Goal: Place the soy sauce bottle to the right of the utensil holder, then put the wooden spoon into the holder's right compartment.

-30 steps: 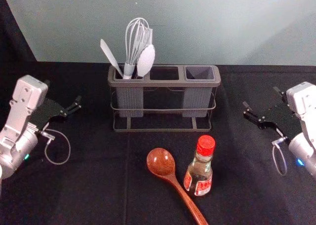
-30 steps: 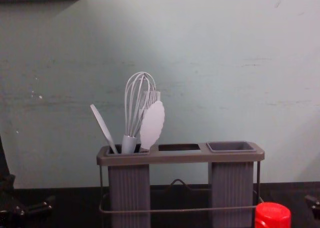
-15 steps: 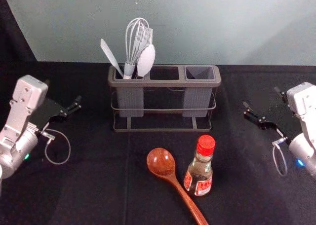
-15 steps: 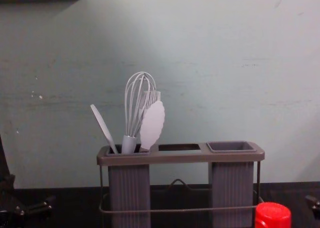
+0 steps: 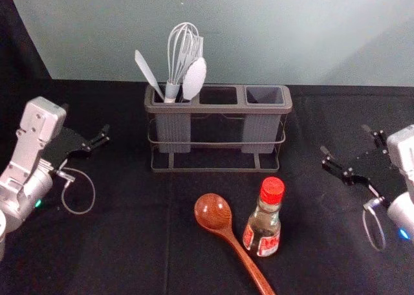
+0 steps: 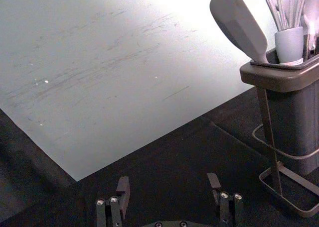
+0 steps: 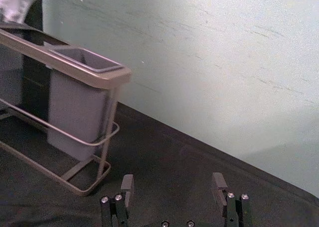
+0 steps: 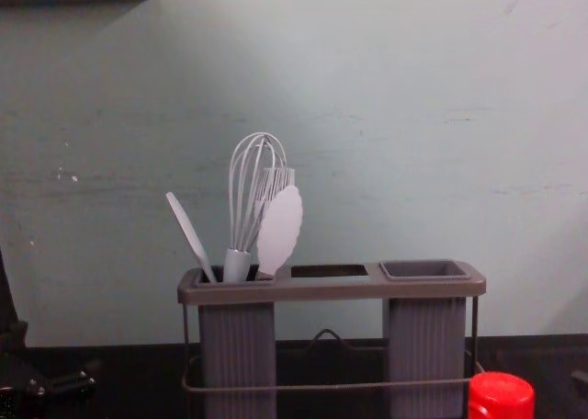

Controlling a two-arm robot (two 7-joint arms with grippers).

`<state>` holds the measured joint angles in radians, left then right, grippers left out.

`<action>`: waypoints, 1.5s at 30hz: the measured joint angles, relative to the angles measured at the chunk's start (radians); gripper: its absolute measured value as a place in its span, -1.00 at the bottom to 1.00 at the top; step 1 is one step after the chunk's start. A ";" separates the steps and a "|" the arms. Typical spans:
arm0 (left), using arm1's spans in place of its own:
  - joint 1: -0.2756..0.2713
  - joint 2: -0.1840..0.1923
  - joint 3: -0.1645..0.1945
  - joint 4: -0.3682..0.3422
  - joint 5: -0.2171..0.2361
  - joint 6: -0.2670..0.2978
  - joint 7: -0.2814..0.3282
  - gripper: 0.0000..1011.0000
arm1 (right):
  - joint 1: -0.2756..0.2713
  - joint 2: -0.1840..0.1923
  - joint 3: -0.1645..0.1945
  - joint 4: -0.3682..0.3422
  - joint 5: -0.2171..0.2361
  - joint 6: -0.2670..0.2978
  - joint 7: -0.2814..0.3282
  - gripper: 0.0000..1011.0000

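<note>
Well, the left compartment (image 5: 173, 133) holds a whisk (image 5: 171, 90), perhaps tongs (image 5: 194, 79).

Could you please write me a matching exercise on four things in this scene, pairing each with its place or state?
Things:
1. Whisk
2. Soy sauce bottle
3. Wooden spoon
4. Right gripper

Places and states:
A. Lying on the black cloth
B. Open, holding nothing
C. In the left compartment of the utensil holder
D. Standing upright, red cap on top

Right pairs: 1-C, 2-D, 3-A, 4-B
</note>
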<state>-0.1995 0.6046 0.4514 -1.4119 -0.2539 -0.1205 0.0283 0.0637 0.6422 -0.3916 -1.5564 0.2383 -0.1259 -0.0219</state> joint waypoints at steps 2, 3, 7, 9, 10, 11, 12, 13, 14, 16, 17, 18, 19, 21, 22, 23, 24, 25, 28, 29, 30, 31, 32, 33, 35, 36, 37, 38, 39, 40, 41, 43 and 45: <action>0.000 0.000 0.000 0.000 0.000 0.000 0.000 1.00 | -0.028 0.009 0.010 -0.030 0.000 -0.003 0.000 0.98; 0.000 0.000 0.000 0.000 0.000 0.000 0.000 1.00 | -0.036 0.013 0.013 -0.041 0.000 -0.004 0.000 0.98; 0.000 0.000 0.000 0.000 0.000 0.000 0.000 1.00 | -0.093 0.036 0.032 -0.107 -0.007 -0.004 0.000 0.98; 0.000 0.000 0.000 0.000 0.000 0.000 0.000 1.00 | -0.109 0.042 0.038 -0.126 -0.009 -0.003 0.000 0.98; 0.000 0.000 0.000 0.000 0.000 0.000 0.000 1.00 | -0.118 0.046 0.041 -0.137 -0.010 -0.002 0.000 0.98; 0.000 0.000 0.000 0.000 0.000 0.000 0.000 1.00 | -0.126 0.049 0.043 -0.147 -0.011 -0.001 0.000 0.98; 0.000 0.000 0.000 0.000 0.000 0.000 0.000 1.00 | -0.139 0.055 0.049 -0.164 -0.011 -0.001 0.001 0.98; 0.000 0.000 0.000 0.000 0.000 0.000 0.000 1.00 | -0.148 0.059 0.052 -0.174 -0.010 0.000 0.004 0.98; 0.000 0.000 0.000 0.000 0.000 0.000 0.000 1.00 | -0.155 0.062 0.056 -0.183 -0.009 -0.001 0.008 0.98; 0.000 0.000 0.000 0.000 0.000 0.000 0.000 1.00 | -0.179 0.072 0.068 -0.208 0.001 -0.004 0.021 0.98; 0.000 0.000 0.000 0.000 0.000 0.000 0.000 1.00 | -0.195 0.079 0.077 -0.226 0.012 -0.008 0.032 0.98; 0.000 0.000 0.000 0.000 0.000 0.000 0.000 1.00 | -0.203 0.083 0.082 -0.234 0.018 -0.011 0.039 0.98; 0.000 0.000 0.000 0.000 0.000 0.000 0.000 1.00 | -0.211 0.087 0.087 -0.242 0.025 -0.014 0.047 0.98; 0.000 0.000 0.000 0.000 0.000 0.000 0.000 1.00 | -0.238 0.103 0.103 -0.269 0.046 -0.022 0.070 0.98; 0.000 0.000 0.000 0.000 0.000 0.000 0.000 1.00 | -0.248 0.108 0.108 -0.276 0.053 -0.024 0.078 0.98; 0.000 0.000 0.000 0.000 0.000 0.000 0.000 1.00 | -0.254 0.112 0.111 -0.281 0.058 -0.026 0.084 0.98; 0.000 0.000 0.000 0.000 0.000 0.000 0.000 1.00 | -0.271 0.123 0.121 -0.296 0.071 -0.032 0.102 0.98; 0.000 0.000 0.000 0.000 0.000 0.000 0.000 1.00 | -0.280 0.129 0.126 -0.302 0.077 -0.035 0.110 0.98; 0.000 0.000 0.000 0.000 0.000 0.000 0.000 1.00 | -0.314 0.148 0.146 -0.321 0.108 -0.059 0.149 0.98; 0.000 0.000 0.000 0.000 0.000 0.000 0.000 1.00 | -0.322 0.152 0.151 -0.325 0.118 -0.066 0.159 0.98; 0.000 0.000 0.000 0.000 0.000 0.000 0.000 1.00 | -0.339 0.159 0.161 -0.330 0.135 -0.081 0.179 0.98; 0.000 0.000 0.000 0.000 0.000 0.000 0.000 1.00 | -0.347 0.163 0.165 -0.331 0.146 -0.091 0.192 0.98; 0.000 0.000 0.000 0.000 0.000 0.000 0.000 1.00 | -0.353 0.166 0.169 -0.332 0.159 -0.100 0.206 0.98; 0.000 0.000 0.000 0.000 0.000 0.000 0.000 1.00 | -0.360 0.168 0.173 -0.333 0.173 -0.109 0.220 0.98; 0.000 0.000 0.000 0.000 0.000 0.000 0.000 1.00 | -0.374 0.173 0.180 -0.333 0.207 -0.127 0.258 0.98; 0.000 0.000 0.000 0.000 0.000 0.000 0.000 1.00 | -0.377 0.173 0.181 -0.333 0.216 -0.132 0.271 0.98; 0.000 0.000 0.000 0.000 0.000 0.000 0.000 1.00 | -0.380 0.173 0.182 -0.332 0.229 -0.138 0.290 0.98; 0.000 0.000 0.000 0.000 0.000 0.000 0.000 1.00 | -0.381 0.172 0.182 -0.332 0.235 -0.140 0.299 0.98; 0.000 0.000 0.000 0.000 0.000 0.000 0.000 1.00 | -0.381 0.171 0.181 -0.332 0.240 -0.141 0.308 0.98; 0.000 0.000 0.000 0.000 0.000 0.000 0.000 1.00 | -0.379 0.166 0.177 -0.332 0.247 -0.141 0.323 0.98; 0.000 0.000 0.000 0.000 0.000 0.000 0.000 1.00 | -0.378 0.163 0.174 -0.332 0.250 -0.141 0.330 0.98; 0.000 0.000 0.000 0.000 0.000 0.000 0.000 1.00 | -0.373 0.157 0.168 -0.333 0.252 -0.139 0.341 0.98; 0.000 0.000 0.000 0.000 0.000 0.000 0.000 1.00 | -0.362 0.143 0.157 -0.334 0.253 -0.134 0.356 0.98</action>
<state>-0.1995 0.6047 0.4513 -1.4120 -0.2539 -0.1205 0.0283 -0.2987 0.7856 -0.2346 -1.8901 0.4912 -0.2604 0.3342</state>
